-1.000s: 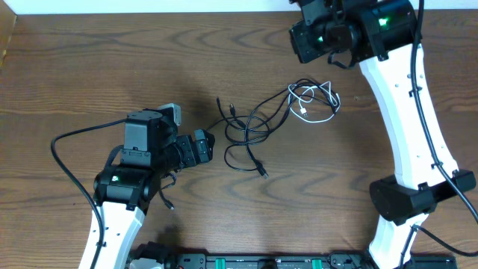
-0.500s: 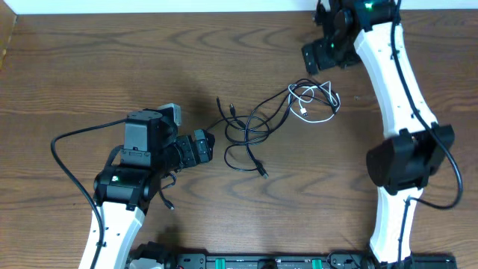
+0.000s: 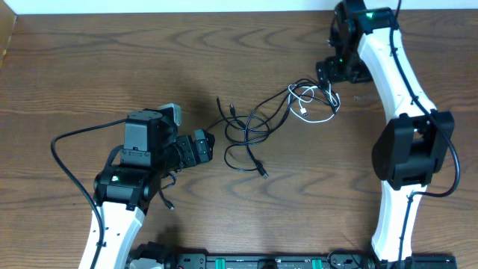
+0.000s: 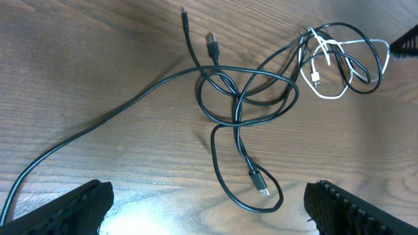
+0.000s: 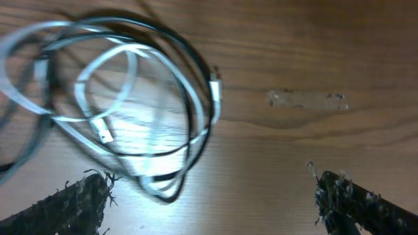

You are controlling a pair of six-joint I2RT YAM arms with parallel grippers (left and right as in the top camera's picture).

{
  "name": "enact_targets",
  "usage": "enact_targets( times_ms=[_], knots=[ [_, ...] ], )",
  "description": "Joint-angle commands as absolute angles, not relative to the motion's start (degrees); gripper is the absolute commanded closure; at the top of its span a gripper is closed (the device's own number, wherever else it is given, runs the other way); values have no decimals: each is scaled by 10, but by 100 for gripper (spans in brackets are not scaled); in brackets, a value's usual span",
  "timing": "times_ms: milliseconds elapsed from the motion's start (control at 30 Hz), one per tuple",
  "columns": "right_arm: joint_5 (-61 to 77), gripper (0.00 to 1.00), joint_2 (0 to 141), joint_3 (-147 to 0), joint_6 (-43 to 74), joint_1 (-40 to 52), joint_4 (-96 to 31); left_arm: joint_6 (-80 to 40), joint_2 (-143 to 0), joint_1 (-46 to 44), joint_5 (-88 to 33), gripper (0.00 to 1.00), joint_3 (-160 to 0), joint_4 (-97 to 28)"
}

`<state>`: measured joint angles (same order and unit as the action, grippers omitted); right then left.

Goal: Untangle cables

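The cables (image 3: pixel 258 123) lie in one loose tangle near the middle of the wooden table (image 3: pixel 89 67), between the two arms. There is one white cable (image 4: pixel 316 78), coiled in small loops at the right end of the tangle with black loops wound through it. The rest is black. How many separate black cords there are cannot be told, but the left wrist view shows three black plug ends: two close together at the top (image 4: pixel 185 16) (image 4: pixel 212 44) and one at the bottom inside a loop (image 4: pixel 260 184). One long black strand runs off toward the left arm. There are two grippers. The left gripper (image 3: pixel 203 146) sits just beside the left edge of the tangle, its jaws spread wide and empty. The right gripper (image 3: pixel 328 73) hangs close above the white coil, its jaws also released and holding nothing. In the right wrist view its two fingers (image 5: pixel 72 205) stand far apart, with the coil lying toward the left one.
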<state>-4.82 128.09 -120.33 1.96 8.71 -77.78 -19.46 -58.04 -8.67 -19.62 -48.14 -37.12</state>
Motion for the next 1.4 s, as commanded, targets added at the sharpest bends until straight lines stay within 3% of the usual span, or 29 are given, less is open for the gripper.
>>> enact_targets(
  times_ms=[0,367,533,767,1100,1200,1367],
  knots=[
    [-62,1,1282,-1171,29,73,-766,-191,-581,-84,-201,2,-493,-372],
    [-79,1,1282,-1119,29,71,-705,-191,-581,-84,-201,2,-493,-372],
    [-124,15,1282,-1082,26,71,-665,-191,-581,-84,-201,2,-493,-372],
    [-189,22,1282,-1049,-1,71,-630,-191,-581,-84,-201,2,-493,-372],
    [-500,15,1282,-1049,-1,71,-628,-191,-581,-84,-201,2,-493,-372],
    [-604,6,1282,-1049,-1,71,-634,-191,-581,-84,-201,2,-493,-372],
    [-665,1,1282,-1050,4,71,-636,-191,-581,-84,-201,2,-493,-372]
  ],
)
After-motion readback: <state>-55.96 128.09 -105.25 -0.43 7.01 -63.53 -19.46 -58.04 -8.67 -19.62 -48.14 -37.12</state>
